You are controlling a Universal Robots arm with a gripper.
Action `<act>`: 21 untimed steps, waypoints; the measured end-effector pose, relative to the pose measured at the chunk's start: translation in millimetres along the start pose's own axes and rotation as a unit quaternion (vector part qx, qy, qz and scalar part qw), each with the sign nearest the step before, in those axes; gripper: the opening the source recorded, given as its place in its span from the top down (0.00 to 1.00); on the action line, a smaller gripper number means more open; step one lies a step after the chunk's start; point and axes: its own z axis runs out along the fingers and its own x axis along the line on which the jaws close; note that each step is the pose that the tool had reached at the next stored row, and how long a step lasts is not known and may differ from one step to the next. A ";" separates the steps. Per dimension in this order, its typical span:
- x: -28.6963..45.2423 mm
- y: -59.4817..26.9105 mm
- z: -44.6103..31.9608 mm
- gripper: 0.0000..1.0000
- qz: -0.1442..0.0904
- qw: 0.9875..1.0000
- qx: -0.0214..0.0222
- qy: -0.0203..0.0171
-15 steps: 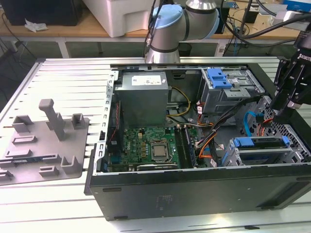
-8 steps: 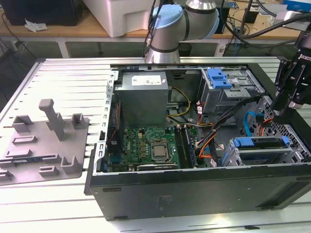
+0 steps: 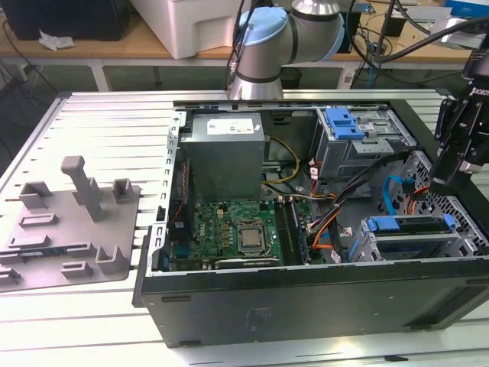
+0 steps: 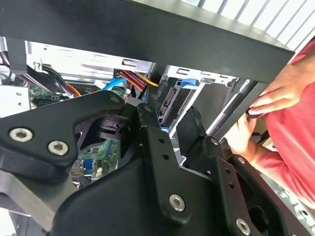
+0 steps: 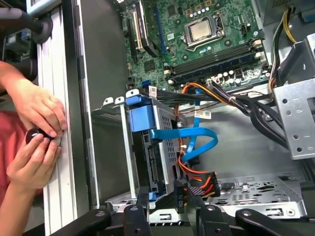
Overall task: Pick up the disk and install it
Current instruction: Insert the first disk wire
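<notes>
Just ahead of the jaws, the disk (image 5: 141,117) sits in its metal cage (image 5: 114,110) with its blue carrier showing. A flat blue cable (image 5: 189,133) and orange wires (image 5: 189,172) run past it, between cage and jaws. The gripper (image 5: 170,219) hangs over that corner of the open case (image 3: 306,302), its jaws part open, holding nothing and clear of the disk. Beyond the disk from the jaws lies the motherboard (image 5: 197,34). Off to one side of the jaws, outside the case wall, a person's hands (image 5: 34,108) pinch a small black object (image 5: 34,136). Seen from the exterior view, the disk (image 3: 405,225) rests in the cage below the jaws of the gripper (image 3: 441,180), near but not touching.
</notes>
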 end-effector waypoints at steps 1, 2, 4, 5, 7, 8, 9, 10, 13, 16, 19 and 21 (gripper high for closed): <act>-1.8 0.2 0.3 0.56 0.000 1.000 0.000 0.002; -3.7 0.5 0.5 0.56 0.001 1.000 0.001 0.003; -9.7 1.5 0.3 0.56 0.001 1.000 0.001 0.005; -11.6 1.8 0.3 0.56 0.001 1.000 0.001 0.006; -12.7 1.7 1.6 0.56 0.003 1.000 0.002 0.014; -13.0 1.6 2.1 0.56 0.004 1.000 0.003 0.018; -13.1 1.6 2.6 0.56 0.004 1.000 0.003 0.020; -13.4 1.5 3.0 0.56 0.005 1.000 0.003 0.021; -14.6 1.2 5.1 0.56 0.005 1.000 0.004 0.025; -15.5 1.1 6.2 0.56 0.006 1.000 0.004 0.025; -15.8 1.1 6.7 0.56 0.006 1.000 0.004 0.026; -16.0 1.1 7.0 0.56 0.006 1.000 0.004 0.026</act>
